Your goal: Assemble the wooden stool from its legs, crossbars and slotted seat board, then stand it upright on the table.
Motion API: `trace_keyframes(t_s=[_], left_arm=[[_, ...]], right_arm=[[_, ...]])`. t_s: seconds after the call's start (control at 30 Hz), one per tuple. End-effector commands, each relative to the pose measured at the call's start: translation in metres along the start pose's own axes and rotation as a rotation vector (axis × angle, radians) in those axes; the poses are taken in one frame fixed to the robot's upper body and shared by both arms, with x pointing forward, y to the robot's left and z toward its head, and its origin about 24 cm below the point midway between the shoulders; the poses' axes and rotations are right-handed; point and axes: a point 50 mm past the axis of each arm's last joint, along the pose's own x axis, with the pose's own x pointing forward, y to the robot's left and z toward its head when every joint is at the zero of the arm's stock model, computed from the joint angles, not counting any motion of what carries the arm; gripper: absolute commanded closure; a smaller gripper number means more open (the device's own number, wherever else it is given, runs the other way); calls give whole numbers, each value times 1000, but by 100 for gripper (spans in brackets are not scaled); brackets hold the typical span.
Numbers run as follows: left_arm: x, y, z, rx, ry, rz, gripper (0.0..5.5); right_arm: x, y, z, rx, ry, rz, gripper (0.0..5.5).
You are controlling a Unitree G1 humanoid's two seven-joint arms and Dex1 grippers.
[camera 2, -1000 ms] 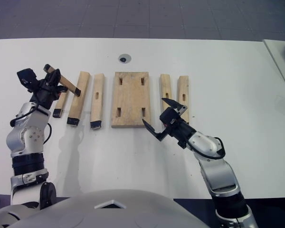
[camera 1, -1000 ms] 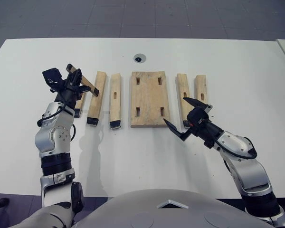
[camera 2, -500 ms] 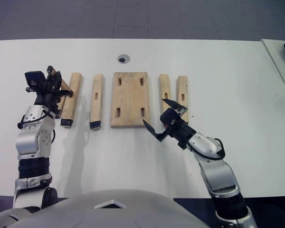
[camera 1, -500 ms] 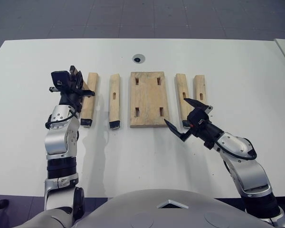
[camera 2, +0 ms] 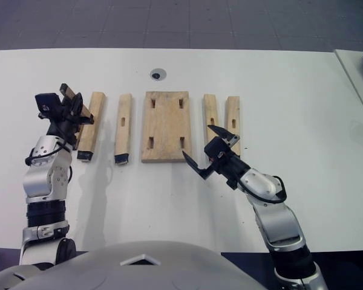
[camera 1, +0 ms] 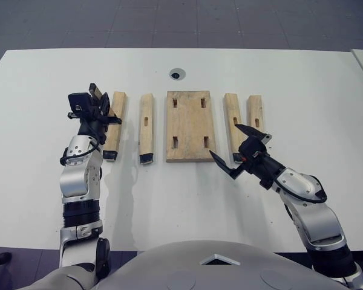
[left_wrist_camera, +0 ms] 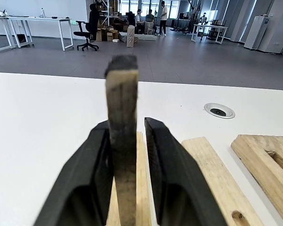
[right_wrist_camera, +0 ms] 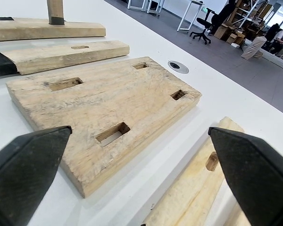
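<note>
Assembly has barely begun, by my reading: only one crossbar stands in a leg's slot. The board [camera 1: 189, 125] lies flat at the middle of the surface [camera 1: 181, 205], its four slots empty. Two legs lie left of it, the outer leg [camera 1: 115, 124] and the inner leg [camera 1: 146, 125]. The right legs [camera 1: 233, 121] lie side by side just right of it, both flat and apart from the board. The left gripper [camera 1: 95, 113] is at the far left, its fingers [left_wrist_camera: 96, 160] slightly open around a crossbar [left_wrist_camera: 122, 94]. The crossbar stands roughly upright in the slot of the outer leg. The right gripper [camera 1: 224, 141] hangs by the board's near right corner, fingers spread wide and holding nothing. Nearly everything is left, as I judge it: seating the other crossbar ends in the slots of the legs, fitting all four legs into the board, then turning the stool over to stand upright.
</note>
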Motion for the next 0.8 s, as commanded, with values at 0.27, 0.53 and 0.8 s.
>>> trace_keyframes(t_s=[0.27, 0.53, 0.8], left_arm=[[43, 10, 159, 68, -313, 9, 247], [46, 4, 31, 7, 191, -55, 125], [47, 14, 40, 1, 119, 9, 12]], right_arm=[[2, 2, 0, -13, 5, -5, 10], [4, 5, -2, -10, 4, -9, 10], [3, 9, -3, -9, 10, -5, 10]])
